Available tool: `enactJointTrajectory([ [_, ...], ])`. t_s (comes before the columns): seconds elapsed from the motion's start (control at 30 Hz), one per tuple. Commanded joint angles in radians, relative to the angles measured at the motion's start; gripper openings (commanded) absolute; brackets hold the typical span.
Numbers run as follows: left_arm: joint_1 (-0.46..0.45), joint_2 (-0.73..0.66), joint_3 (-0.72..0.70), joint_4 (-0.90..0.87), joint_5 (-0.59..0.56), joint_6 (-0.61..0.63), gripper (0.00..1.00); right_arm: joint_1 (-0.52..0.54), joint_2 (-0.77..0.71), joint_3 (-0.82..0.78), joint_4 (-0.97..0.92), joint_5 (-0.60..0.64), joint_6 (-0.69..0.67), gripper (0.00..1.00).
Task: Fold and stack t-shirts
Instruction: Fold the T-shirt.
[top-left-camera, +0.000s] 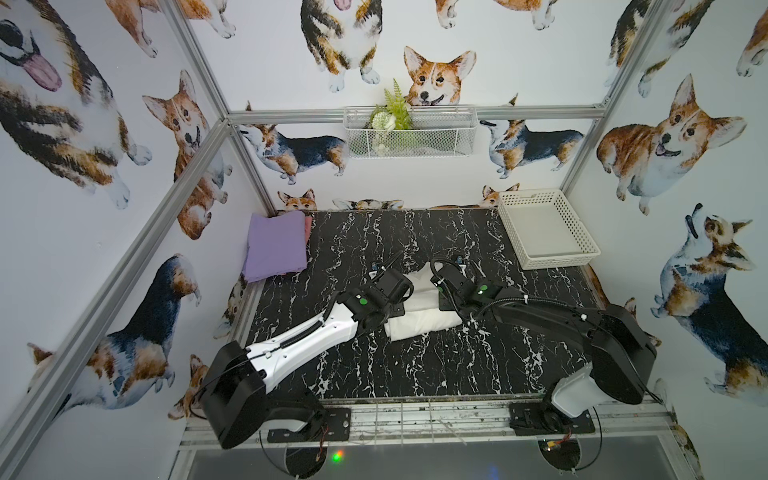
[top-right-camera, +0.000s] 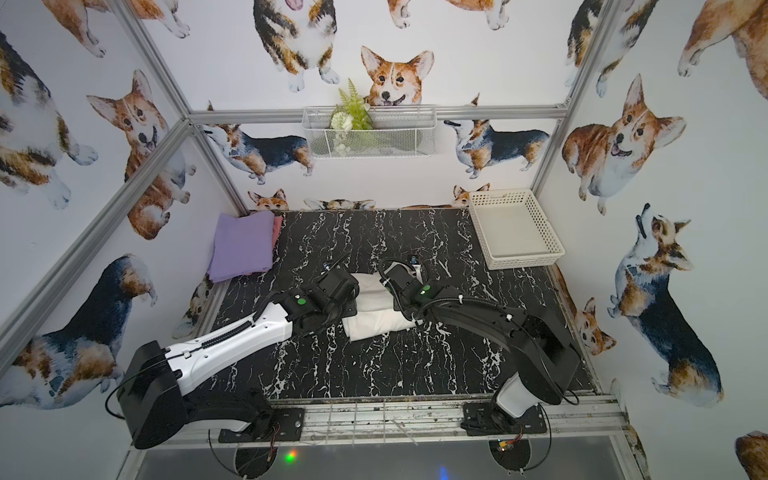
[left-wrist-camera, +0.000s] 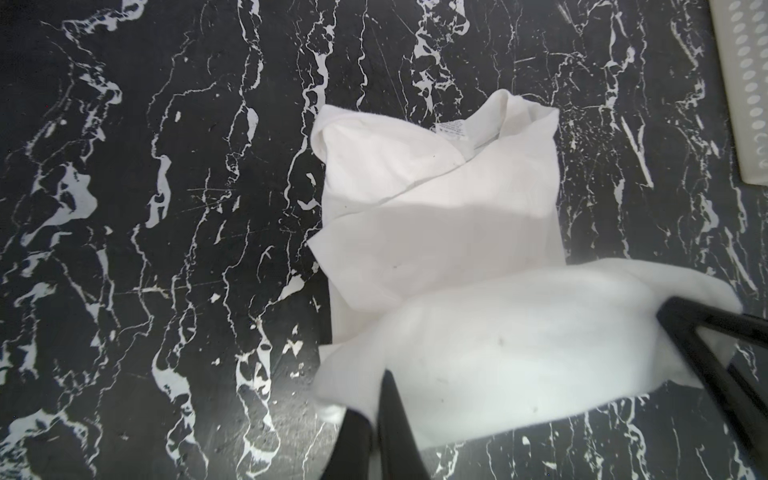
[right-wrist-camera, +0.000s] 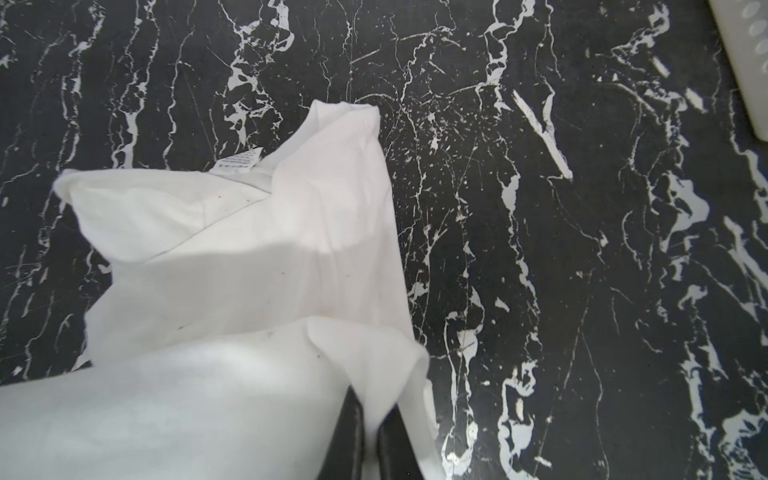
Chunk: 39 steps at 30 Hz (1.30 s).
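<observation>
Both of my grippers are closed, each one pinching a corner of the near edge of the soft white cotton t-shirt (top-left-camera: 419, 320), which lies in the middle of the black marble-patterned table (top-left-camera: 415, 370). The left gripper (left-wrist-camera: 376, 409) has one corner tight between its jaws and the right gripper (right-wrist-camera: 370, 417) has the other. The cloth between them is lifted into a soft roll over the flat part of the shirt.

I judge this is the fold of the bottom half toward the collar, where the small label (left-wrist-camera: 451, 129) shows. To do it well I would move both arms at the same speed and height, hold the lifted edge stretched so it does not sag, and lay it square on the collar end before releasing. The collar end looks a little crooked, so the fold may come out uneven.

In the far left corner the folded plain lavender t-shirt (top-left-camera: 276, 245) lies on a pinkish t-shirt (top-left-camera: 308, 228), of which only an edge shows. The white perforated plastic basket (top-left-camera: 557, 259) stands in the far right corner, well apart. I see nothing on the table between the white shirt and that stack.
</observation>
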Motion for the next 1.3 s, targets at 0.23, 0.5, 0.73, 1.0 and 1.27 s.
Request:
enactJointTrajectory([
  [0.23,0.134,0.176,0.097,0.148,0.095,0.115,0.05,-0.109,0.197,0.128,0.133,-0.083,-0.113,0.00],
  [0.5,0.204,0.319,0.102,0.311,0.095,0.151,0.80,-0.154,0.299,0.255,0.168,-0.082,-0.170,0.51],
  [0.73,0.216,0.100,0.064,0.301,0.087,0.208,0.86,-0.052,0.094,0.132,0.223,-0.116,-0.196,0.62],
  [1.0,0.224,-0.026,-0.061,0.272,0.045,0.189,0.86,-0.009,0.193,0.089,0.303,-0.205,-0.129,0.60],
  [1.27,0.229,-0.039,-0.086,0.255,0.068,0.161,0.86,-0.087,0.525,0.413,0.269,-0.293,-0.166,0.59],
])
